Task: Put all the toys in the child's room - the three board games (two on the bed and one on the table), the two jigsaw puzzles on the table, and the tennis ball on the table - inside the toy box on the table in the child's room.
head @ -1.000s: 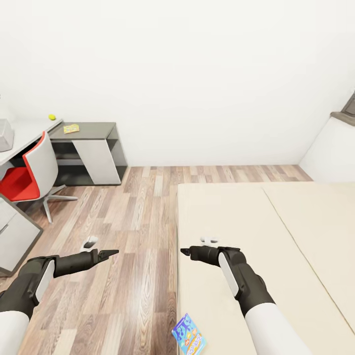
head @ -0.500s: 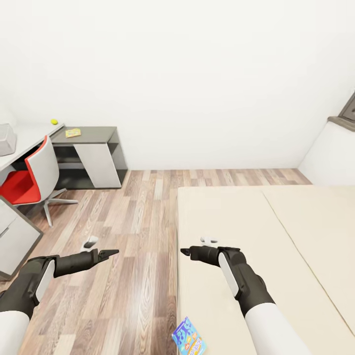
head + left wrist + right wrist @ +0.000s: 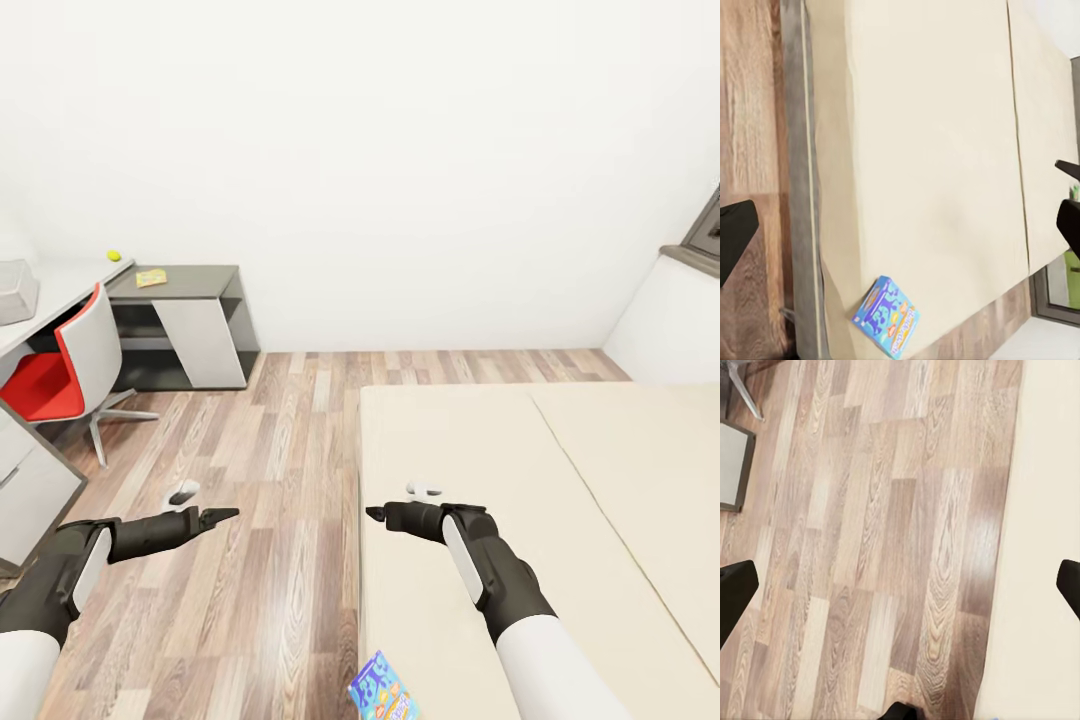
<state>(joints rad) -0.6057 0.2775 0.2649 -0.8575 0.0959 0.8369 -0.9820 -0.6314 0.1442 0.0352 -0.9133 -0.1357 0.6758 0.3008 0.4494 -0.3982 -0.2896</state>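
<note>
1. At the far left, the table [image 3: 60, 285] sits lower in our head view than it did a second ago, and so does everything else in the room, so we read this as our camera tilting up, not as things moving. A grey box-like object [image 3: 15, 290], perhaps the toy box, stands at the left edge of its pale top.
2. On that table the tennis ball [image 3: 114, 255] lies near the end of the pale top, and a yellow-green board game [image 3: 151, 278] lies on the lower dark section just beside it. A red and white chair [image 3: 70, 360] stands in front.
3. Our left gripper [image 3: 222, 516] hangs over the wooden floor [image 3: 260, 500], holding nothing; its wrist view shows the fingers spread wide apart.
4. The blue board game [image 3: 383, 692] lies at the near corner of the bed [image 3: 520, 480], closest to us, and it has slid towards the bottom edge of the head view as the camera rose.
5. Our right gripper [image 3: 375, 512] hovers at the bed's edge, also empty with fingers parted, and both arms are posed as they were.
6. Nothing is picked up yet; we judge the blue game the nearest first target.
</note>
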